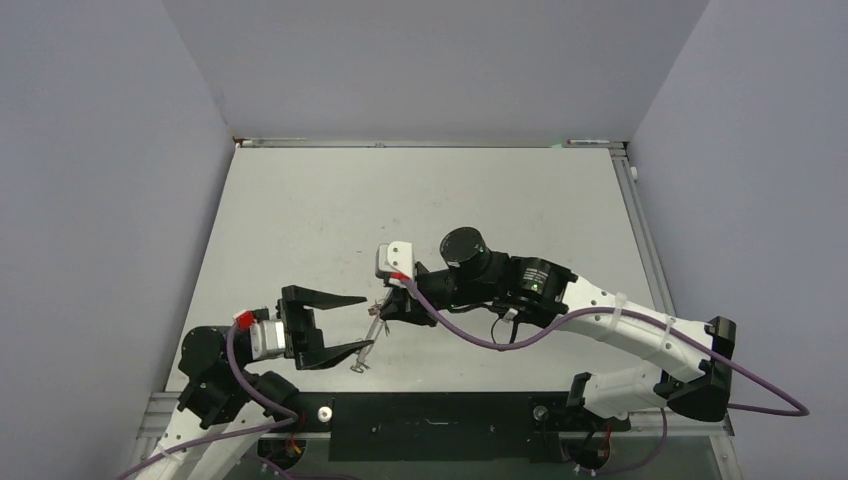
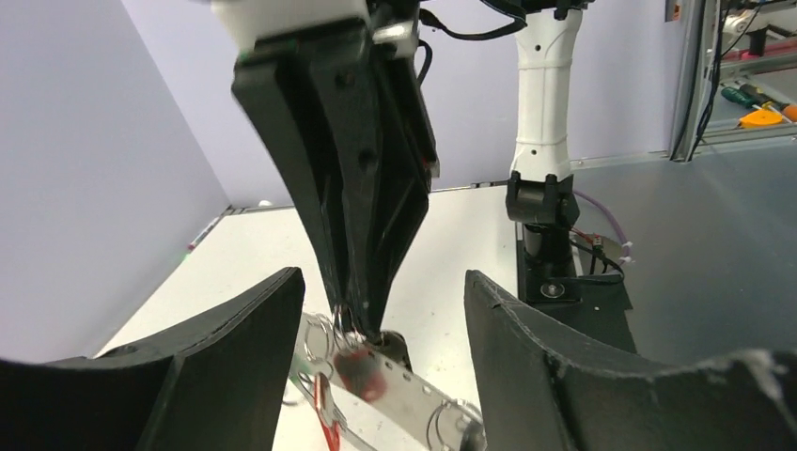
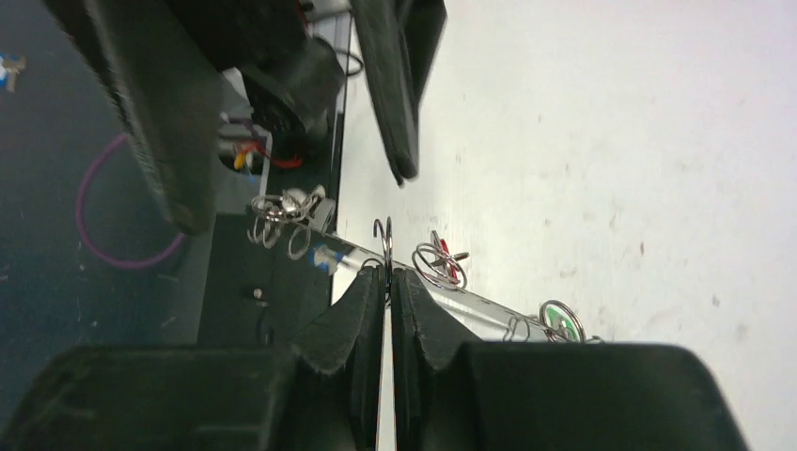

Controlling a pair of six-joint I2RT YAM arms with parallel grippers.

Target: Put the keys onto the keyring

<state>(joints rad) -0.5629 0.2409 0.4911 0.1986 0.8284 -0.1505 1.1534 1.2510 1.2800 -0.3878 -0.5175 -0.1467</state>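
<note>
Right gripper (image 3: 386, 274): fingers pressed together, pinching a thin wire hook of the keyring (image 3: 382, 231) above the table (image 1: 300, 220), near its middle. Left gripper (image 1: 369, 321): fingers spread, at 9 o'clock of the keyring, one finger on each side of the bunch; contact cannot be told. Keys (image 3: 282, 211): small rings with a red tag (image 3: 449, 263) and a green tag (image 3: 561, 322), strung out under the pinch, toward 7 o'clock in the top view.
</note>
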